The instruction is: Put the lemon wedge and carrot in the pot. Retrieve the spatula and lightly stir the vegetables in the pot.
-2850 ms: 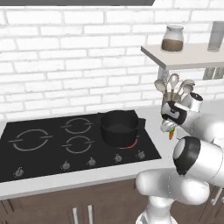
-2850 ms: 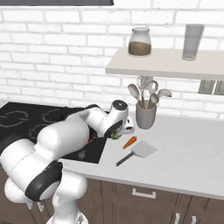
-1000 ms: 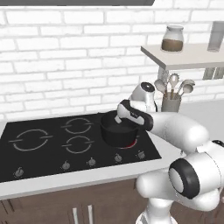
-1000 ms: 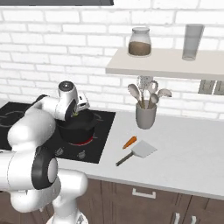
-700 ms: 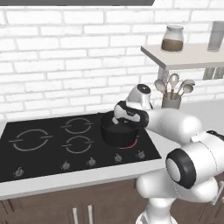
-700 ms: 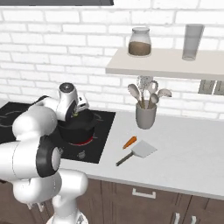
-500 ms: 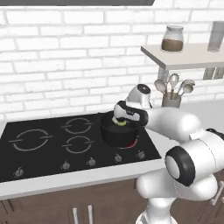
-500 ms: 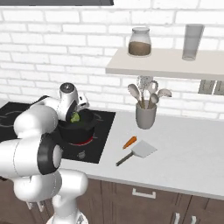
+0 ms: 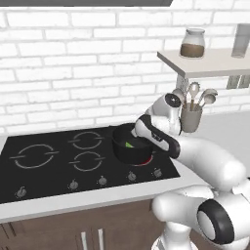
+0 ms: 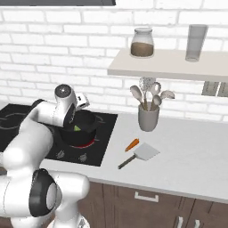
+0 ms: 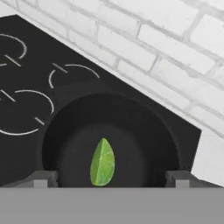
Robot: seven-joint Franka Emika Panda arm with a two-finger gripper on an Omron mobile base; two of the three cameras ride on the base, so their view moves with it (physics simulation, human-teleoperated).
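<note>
behind arm, pot [image 9: 128, 151] part hidden; lemon wedge [image 11: 102, 162] inside.

Glossy white rounded arm links rise beside the pot [image 9: 131, 150], joined by dark grey joint caps (one large disc low on the base), wrist black-trimmed.

A white brick wall [image 10: 53, 40] is seen behind a pale grey counter [image 10: 196, 164], into which a black four-ring hob [image 9: 58, 161] is set. A pale wall shelf [image 10: 169, 67] is mounted above; dark brown cabinet fronts [image 10: 147, 205] are fitted below.
</note>
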